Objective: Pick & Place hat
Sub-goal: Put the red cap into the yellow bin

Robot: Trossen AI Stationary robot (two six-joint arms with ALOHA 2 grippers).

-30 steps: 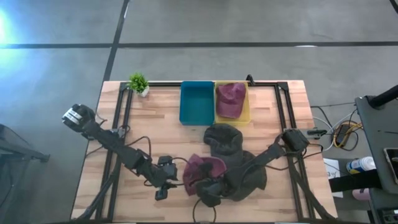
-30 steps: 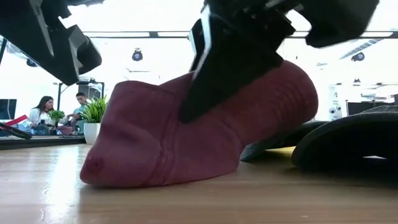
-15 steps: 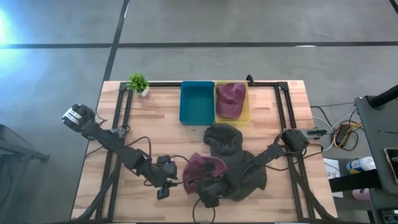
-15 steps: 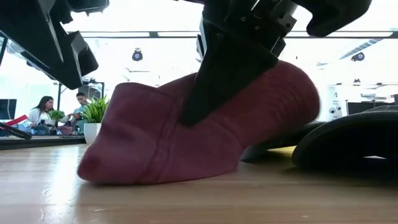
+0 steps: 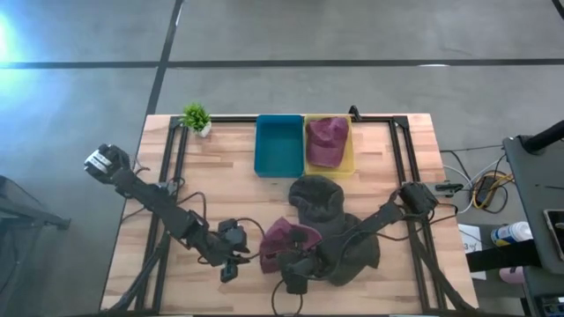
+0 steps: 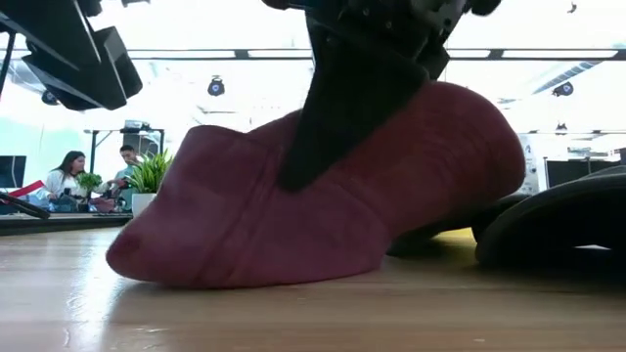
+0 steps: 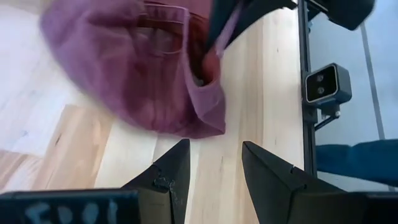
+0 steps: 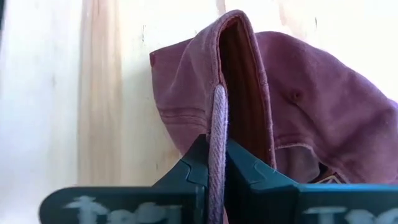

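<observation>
A maroon hat (image 5: 287, 238) lies on the wooden table near its front edge, resting on its underside (image 6: 245, 274). My right gripper (image 8: 216, 149) is shut on the hat's edge, coming down onto it from above in the low view (image 6: 342, 108). My left gripper (image 7: 214, 177) stands open just left of the hat (image 7: 137, 68), touching nothing; it also shows in the high view (image 5: 240, 257). A second maroon hat (image 5: 326, 141) lies in the yellow bin (image 5: 351, 150) at the back. My right gripper pinches the hat's edge (image 8: 218, 118), a folded band of cloth, between its two fingers. The fingers (image 6: 337, 127) slant down onto the hat from above. The hat's underside stays on the table, and its crown bulges beside the fingers.
Two dark grey hats (image 5: 319, 198) (image 5: 354, 254) lie right of the maroon one, under the right arm. A blue bin (image 5: 278, 145) stands beside the yellow one at the back. A small potted plant (image 5: 196, 116) sits at the far left corner.
My right gripper has shut on the maroon hat's edge. The hat has bunched up and bulged under the hold, still resting on the table. My left gripper has hardly moved, staying open.
</observation>
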